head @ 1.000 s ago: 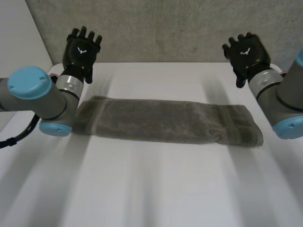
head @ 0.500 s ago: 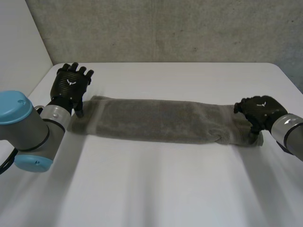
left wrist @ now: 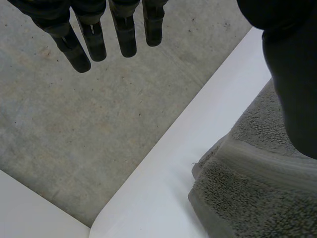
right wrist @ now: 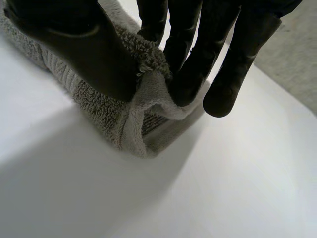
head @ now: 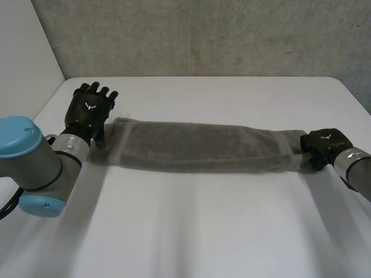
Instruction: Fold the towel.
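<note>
Your right hand (head: 323, 146) has fingers (right wrist: 190, 54) clamped on the right end of the grey towel (head: 197, 147), stretched left-to-right across the tabletop (head: 191, 231), while your left hand (head: 88, 109) hovers, fingers apart, at its left end.

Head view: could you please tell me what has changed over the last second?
Both hands dropped from the far edge of the table to the ends of the towel. The right hand now pinches the right end between thumb and fingers; the left hand is open at the left end. The towel stays stretched across the table.
</note>
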Robot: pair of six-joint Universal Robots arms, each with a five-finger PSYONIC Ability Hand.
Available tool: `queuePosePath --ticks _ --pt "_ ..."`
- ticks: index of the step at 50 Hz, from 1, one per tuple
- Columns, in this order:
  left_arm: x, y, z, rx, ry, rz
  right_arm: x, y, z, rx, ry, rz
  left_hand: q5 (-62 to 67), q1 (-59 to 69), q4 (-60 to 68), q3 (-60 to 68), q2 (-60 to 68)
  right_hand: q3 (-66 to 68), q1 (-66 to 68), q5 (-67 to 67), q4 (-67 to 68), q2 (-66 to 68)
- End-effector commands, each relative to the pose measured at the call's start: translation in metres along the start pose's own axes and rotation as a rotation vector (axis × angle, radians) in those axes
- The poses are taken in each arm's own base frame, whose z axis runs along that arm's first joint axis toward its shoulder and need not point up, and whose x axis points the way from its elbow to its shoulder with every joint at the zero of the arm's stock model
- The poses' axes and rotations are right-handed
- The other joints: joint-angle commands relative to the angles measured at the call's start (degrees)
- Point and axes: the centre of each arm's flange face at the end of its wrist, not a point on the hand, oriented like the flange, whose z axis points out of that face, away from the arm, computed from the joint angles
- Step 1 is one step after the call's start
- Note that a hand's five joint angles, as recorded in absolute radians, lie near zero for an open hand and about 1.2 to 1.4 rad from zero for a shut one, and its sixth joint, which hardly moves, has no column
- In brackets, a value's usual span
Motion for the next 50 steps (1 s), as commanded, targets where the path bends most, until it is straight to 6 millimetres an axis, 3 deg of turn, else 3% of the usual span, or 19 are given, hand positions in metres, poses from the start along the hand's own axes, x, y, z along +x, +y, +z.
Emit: queuePosePath --ticks 1,5,13,17,21,23,26,28,29,31,32,33,34,36,37,39,44,48,50 --pt "-0.003 -0.004 -0.001 0.010 -0.008 0.001 0.021 0.002 0.002 0.000 0.053 0.006 -12.37 -5.08 -4.96 -3.76 -4.70 4.20 3.95 3.42 2.89 4.18" --pt "-0.006 -0.009 -0.003 0.018 -0.014 0.002 0.039 0.006 0.001 -0.027 0.085 -0.025 -12.37 -5.08 -4.96 -3.76 -4.70 4.20 3.95 3.42 2.89 4.18" --pt "-0.014 -0.016 -0.013 0.019 -0.029 -0.002 0.114 0.005 -0.005 -0.102 0.226 -0.236 -12.54 -5.25 -5.13 -3.93 -4.86 4.20 3.95 3.42 2.89 4.18" --pt "-0.021 -0.027 -0.016 0.048 -0.041 -0.042 0.138 -0.030 -0.007 -0.034 0.326 -0.294 -12.54 -5.25 -5.13 -3.93 -4.86 4.20 3.95 3.42 2.89 4.18" --pt "-0.025 -0.035 -0.014 0.081 -0.034 -0.094 0.129 -0.064 -0.010 0.061 0.336 -0.319 -12.54 -5.25 -5.13 -3.93 -4.86 4.20 3.95 3.42 2.89 4.18" --pt "-0.029 -0.043 -0.013 0.110 -0.036 -0.145 0.086 -0.110 -0.016 0.203 0.284 -0.347 -12.54 -5.25 -5.13 -3.93 -4.86 4.20 3.95 3.42 2.89 4.18" --pt "-0.030 -0.046 -0.013 0.121 -0.038 -0.167 0.058 -0.130 -0.019 0.280 0.245 -0.364 -12.58 -5.30 -5.18 -3.97 -4.91 4.20 3.95 3.42 2.89 4.18" --pt "-0.032 -0.054 -0.010 0.148 -0.042 -0.204 -0.001 -0.161 -0.026 0.423 0.175 -0.402 -12.58 -5.30 -5.18 -3.97 -4.91 4.20 3.95 3.42 2.89 4.18" --pt "-0.032 -0.055 -0.010 0.148 -0.042 -0.204 -0.001 -0.162 -0.026 0.424 0.175 -0.402 -12.58 -5.30 -5.18 -3.97 -4.91 4.20 3.95 3.42 2.89 4.18" --pt "-0.032 -0.062 -0.008 0.168 -0.044 -0.244 -0.068 -0.180 -0.037 0.556 0.088 -0.434 -12.58 -5.30 -5.18 -3.97 -4.91 4.20 3.95 3.42 2.89 4.18" --pt "-0.032 -0.062 -0.008 0.168 -0.044 -0.244 -0.068 -0.180 -0.037 0.556 0.087 -0.434 -12.58 -5.30 -5.18 -3.97 -4.91 4.20 3.95 3.42 2.89 4.18" --pt "-0.031 -0.066 -0.007 0.182 -0.040 -0.262 -0.101 -0.181 -0.039 0.600 0.039 -0.443 -12.54 -5.25 -5.13 -3.93 -4.87 4.20 3.95 3.42 2.89 4.18" --pt "-0.031 -0.066 -0.007 0.182 -0.040 -0.262 -0.102 -0.181 -0.039 0.600 0.039 -0.443 -12.54 -5.25 -5.13 -3.93 -4.86 4.20 3.95 3.42 2.89 4.18" --pt "-0.027 -0.075 -0.007 0.208 -0.025 -0.292 -0.165 -0.170 -0.043 0.652 -0.085 -0.473 -12.54 -5.25 -5.13 -3.93 -4.87 4.20 3.95 3.42 2.89 4.18" --pt "-0.027 -0.075 -0.007 0.208 -0.025 -0.292 -0.165 -0.170 -0.043 0.652 -0.085 -0.474 -12.54 -5.25 -5.13 -3.93 -4.86 4.20 3.95 3.42 2.89 4.18" --pt "-0.022 -0.081 -0.008 0.222 -0.010 -0.298 -0.216 -0.146 -0.047 0.647 -0.207 -0.517 -12.58 -5.30 -5.18 -3.97 -4.91 4.20 3.95 3.42 2.89 4.18" --pt "-0.016 -0.085 -0.009 0.232 0.006 -0.300 -0.257 -0.106 -0.040 0.593 -0.302 -0.595 -12.54 -5.25 -5.13 -3.93 -4.86 4.20 3.95 3.42 2.89 4.18" --pt "-0.011 -0.086 -0.010 0.231 0.009 -0.301 -0.264 -0.091 -0.033 0.568 -0.301 -0.641 -12.54 -5.25 -5.13 -3.93 -4.86 -1.97 -2.21 -2.75 -3.28 -1.98" --pt "-0.006 -0.087 -0.011 0.228 0.008 -0.303 -0.260 -0.091 -0.032 0.561 -0.286 -0.648 -12.54 -5.25 -5.13 -3.93 -4.86 -61.88 -62.13 -62.67 -63.19 -61.90"
